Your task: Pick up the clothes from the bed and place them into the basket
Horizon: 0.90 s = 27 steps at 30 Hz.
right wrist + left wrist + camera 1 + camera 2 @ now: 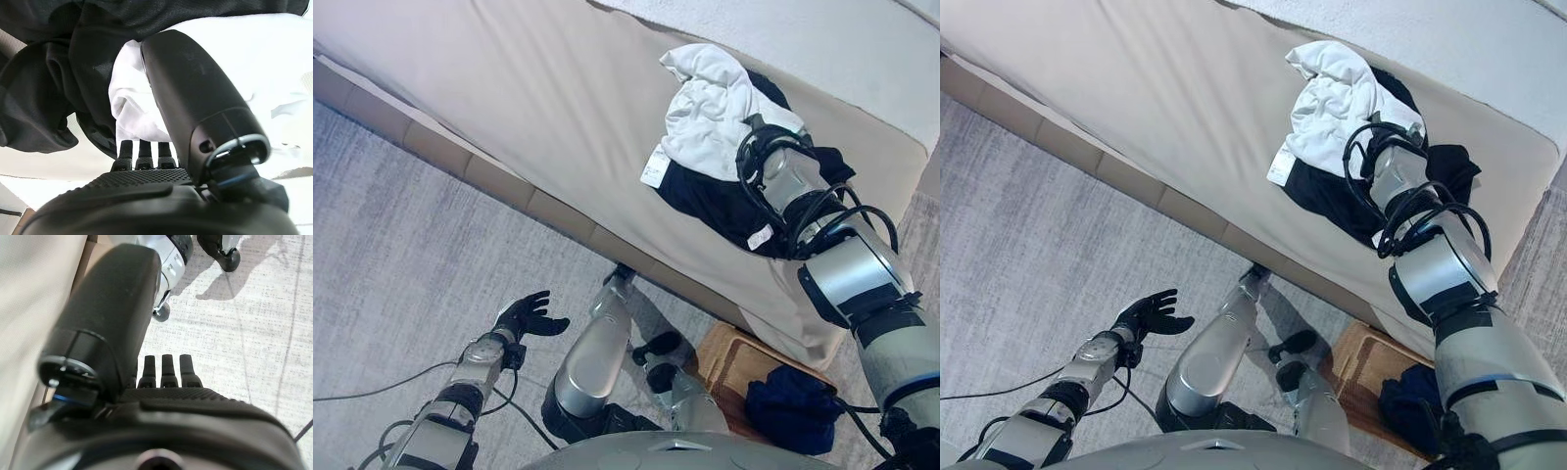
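Clothes: white shirt point(710, 113) on top of black garment point(724, 201), heaped on the bed point(509, 88) at far right, close to its near edge.
Right hand point(142, 154): over the heap; fingers point(141, 149) pointing into the fold where white meets black, short of closing on cloth, thumb straight above them; not holding anything, as far as visible.
Key relation: heap straight ahead of the right fingers, touching or nearly so; long axis running far-left to near-right.
Left hand point(530, 315): low at near left over the floor point(401, 235), fingers spread, empty, well apart from the clothes.
Basket point(729, 357): on the floor at near right below the bed edge, a dark blue cloth point(793, 406) already inside.
Likely need: closing on both layers, then swinging near and down.
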{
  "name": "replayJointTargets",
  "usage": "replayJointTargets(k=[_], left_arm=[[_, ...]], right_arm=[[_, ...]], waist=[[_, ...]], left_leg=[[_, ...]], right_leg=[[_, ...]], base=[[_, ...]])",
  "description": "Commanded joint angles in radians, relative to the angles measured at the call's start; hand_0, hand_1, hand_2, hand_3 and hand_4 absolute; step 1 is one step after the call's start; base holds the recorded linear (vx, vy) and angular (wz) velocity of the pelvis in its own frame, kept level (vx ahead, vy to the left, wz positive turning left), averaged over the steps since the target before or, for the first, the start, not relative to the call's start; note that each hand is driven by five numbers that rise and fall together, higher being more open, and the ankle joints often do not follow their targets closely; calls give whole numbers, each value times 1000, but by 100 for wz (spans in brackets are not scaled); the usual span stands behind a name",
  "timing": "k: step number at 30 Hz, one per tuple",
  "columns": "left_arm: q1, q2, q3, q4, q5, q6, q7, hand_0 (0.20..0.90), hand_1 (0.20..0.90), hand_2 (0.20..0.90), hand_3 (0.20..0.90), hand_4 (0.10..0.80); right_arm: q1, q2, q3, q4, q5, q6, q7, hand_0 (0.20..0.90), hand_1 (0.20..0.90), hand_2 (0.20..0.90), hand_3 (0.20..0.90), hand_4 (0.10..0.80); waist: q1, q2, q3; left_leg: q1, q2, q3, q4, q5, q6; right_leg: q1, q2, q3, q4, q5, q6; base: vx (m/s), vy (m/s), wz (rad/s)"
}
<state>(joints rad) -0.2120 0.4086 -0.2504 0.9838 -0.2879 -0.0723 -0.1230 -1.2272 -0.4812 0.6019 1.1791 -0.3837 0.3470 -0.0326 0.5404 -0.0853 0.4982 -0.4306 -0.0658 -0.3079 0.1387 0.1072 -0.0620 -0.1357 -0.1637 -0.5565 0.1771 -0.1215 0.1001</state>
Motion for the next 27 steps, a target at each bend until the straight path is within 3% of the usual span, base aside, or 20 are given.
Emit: replayJointTargets(k=[1, 6, 12, 16, 20, 24, 25, 27], left_arm=[[69, 37, -32, -25, -47, -38, 5, 900, 900, 900, 900, 800], [87, 33, -40, -31, -54, -50, 8, 900, 900, 900, 900, 800], [113, 24, -25, -19, -55, -72, 35, 900, 900, 900, 900, 800], [120, 25, -2, 6, -26, -72, 50, 900, 900, 900, 900, 800], [140, 33, 17, 29, 15, -61, 58, 900, 900, 900, 900, 800], [184, 34, 24, 73, 98, -31, 58, 900, 900, 900, 900, 800], [186, 34, 24, 74, 98, -31, 58, 900, 900, 900, 900, 800], [205, 24, 33, 107, 151, 1, 65, 900, 900, 900, 900, 800]], right_arm=[[-103, -46, 73, -41, -23, -8, -38, 300, 300, 300, 200, 100], [-120, -48, 58, -88, 52, -71, -190, 300, 300, 300, 200, 100], [-107, -81, -8, -342, 151, -144, -426, 300, 300, 300, 200, 100], [-97, -132, -73, -507, 137, -165, -493, 300, 300, 300, 200, 100], [-51, -188, -134, -624, 161, -172, -523, 300, 300, 300, 200, 100], [66, -262, -239, -779, 176, -157, -522, 300, 300, 300, 200, 100], [69, -260, -240, -782, 175, -156, -521, 300, 300, 300, 200, 100], [148, -305, -309, -881, 193, -141, -508, 300, 300, 300, 200, 100]], waist=[[17, 21, 22], [6, 18, 22], [-31, -5, 22], [-56, -23, 20], [-88, -44, -36], [-149, -56, -147], [-149, -59, -150], [-200, -59, -221]], left_leg=[[53, 18, 35, -90, -40, 88], [19, 27, 36, -79, -41, 85], [55, 44, 57, -88, -61, 80], [145, 50, 82, -106, -82, 80], [220, 57, 102, -140, -97, 79], [309, 51, 137, -159, -101, 87], [325, 57, 136, -167, -121, 82], [376, 52, 174, -181, -110, 89]], right_leg=[[-69, -63, 8, 192, 64, 6], [-109, -54, 9, 206, 60, 7], [-92, -36, 36, 183, 75, 13], [-23, -31, 70, 154, 78, 15], [34, -18, 99, 109, 90, 18], [111, -1, 126, 42, 117, 11], [118, 4, 139, 46, 98, 19], [160, 22, 163, -2, 115, 16]], base=[[0, 0, 0], [-6, 0, 0], [-27, -38, -10], [20, -60, -25], [82, -74, -15], [90, -48, -21], [52, -41, -39], [73, -61, -41]])
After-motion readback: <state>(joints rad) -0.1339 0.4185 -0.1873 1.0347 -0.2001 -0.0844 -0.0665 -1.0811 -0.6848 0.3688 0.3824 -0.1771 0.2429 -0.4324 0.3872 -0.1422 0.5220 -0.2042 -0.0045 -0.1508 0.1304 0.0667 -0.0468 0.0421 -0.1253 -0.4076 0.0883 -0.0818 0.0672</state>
